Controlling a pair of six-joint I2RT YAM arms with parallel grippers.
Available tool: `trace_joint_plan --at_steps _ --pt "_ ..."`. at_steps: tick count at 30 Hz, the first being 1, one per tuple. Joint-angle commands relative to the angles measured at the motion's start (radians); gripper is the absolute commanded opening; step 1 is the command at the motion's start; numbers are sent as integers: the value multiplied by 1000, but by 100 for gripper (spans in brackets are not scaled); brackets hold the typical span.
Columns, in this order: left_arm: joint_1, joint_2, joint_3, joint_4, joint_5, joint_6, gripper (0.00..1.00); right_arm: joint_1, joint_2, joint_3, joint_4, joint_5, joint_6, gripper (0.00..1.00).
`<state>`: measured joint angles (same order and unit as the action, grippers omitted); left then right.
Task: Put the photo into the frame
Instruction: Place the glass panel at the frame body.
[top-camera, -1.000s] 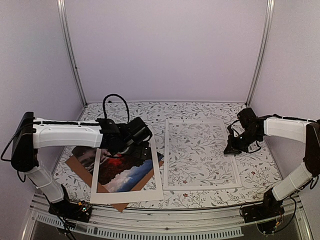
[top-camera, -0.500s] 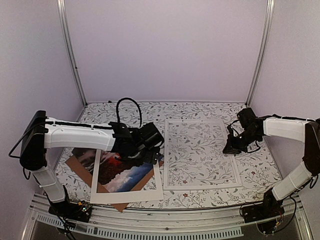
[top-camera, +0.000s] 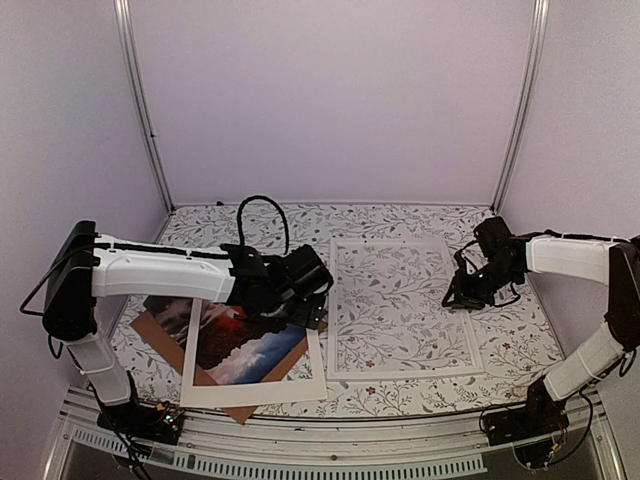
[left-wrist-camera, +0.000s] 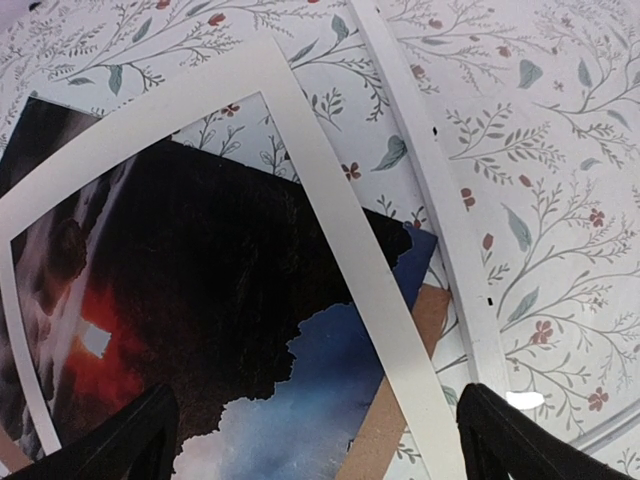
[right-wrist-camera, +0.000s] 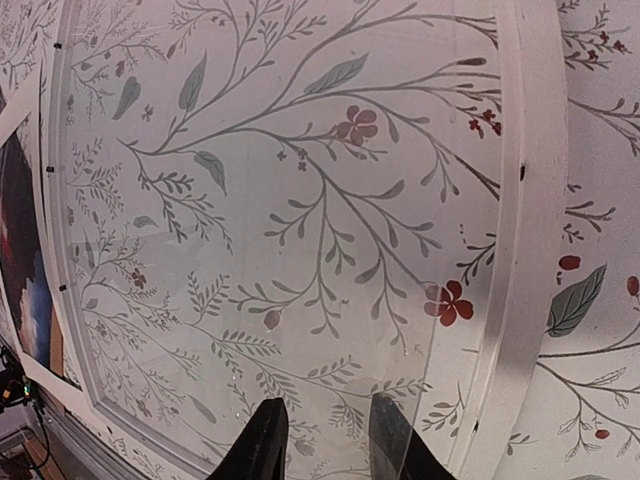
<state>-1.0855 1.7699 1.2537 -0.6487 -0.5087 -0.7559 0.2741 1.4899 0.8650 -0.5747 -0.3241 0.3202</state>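
The photo (top-camera: 245, 345) (left-wrist-camera: 200, 290), dark cloud with a red glow and blue patches, lies at the near left under a white mat (top-camera: 255, 390) (left-wrist-camera: 335, 220). To its right the frame (top-camera: 400, 374) (left-wrist-camera: 425, 180) lies flat, white-rimmed with a clear pane. My left gripper (top-camera: 305, 292) (left-wrist-camera: 315, 450) hovers wide open over the photo's right corner, holding nothing. At the frame's right rim (right-wrist-camera: 535, 200) my right gripper (top-camera: 462, 297) (right-wrist-camera: 328, 450) stands low over the pane, with its fingers (right-wrist-camera: 262, 445) a little apart. Nothing shows gripped between them.
A brown backing board (top-camera: 155, 340) (left-wrist-camera: 400, 400) lies beneath the photo and the mat. The table's floral cloth (top-camera: 400, 220) runs to lilac walls with metal posts (top-camera: 145, 110) at the back corners. The arm bases and a metal rail (top-camera: 320, 445) line the near edge.
My left gripper has travelled right, from above the photo's middle to its right corner beside the frame. The right arm has hardly shifted.
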Motion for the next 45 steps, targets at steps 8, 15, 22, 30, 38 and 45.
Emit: trace_joint_plan --at_steps 8,15,22,30,38,45 --pt "-11 9 6 4 -11 -3 100 6 10 -2 10 19 -4 50" --pt "-11 10 4 0 -13 -3 100 8 11 7 -1 39 -4 59" --pt "-12 10 3 -5 -17 -3 100 10 10 24 -23 75 -6 67" --pt "-12 8 0 -8 -24 -6 100 10 9 26 -32 100 -7 68" --pt "-12 2 -2 -12 -30 -7 100 10 7 38 -51 147 -9 69" --pt "-11 1 -2 -22 -40 -10 100 10 6 42 -54 164 -10 69"
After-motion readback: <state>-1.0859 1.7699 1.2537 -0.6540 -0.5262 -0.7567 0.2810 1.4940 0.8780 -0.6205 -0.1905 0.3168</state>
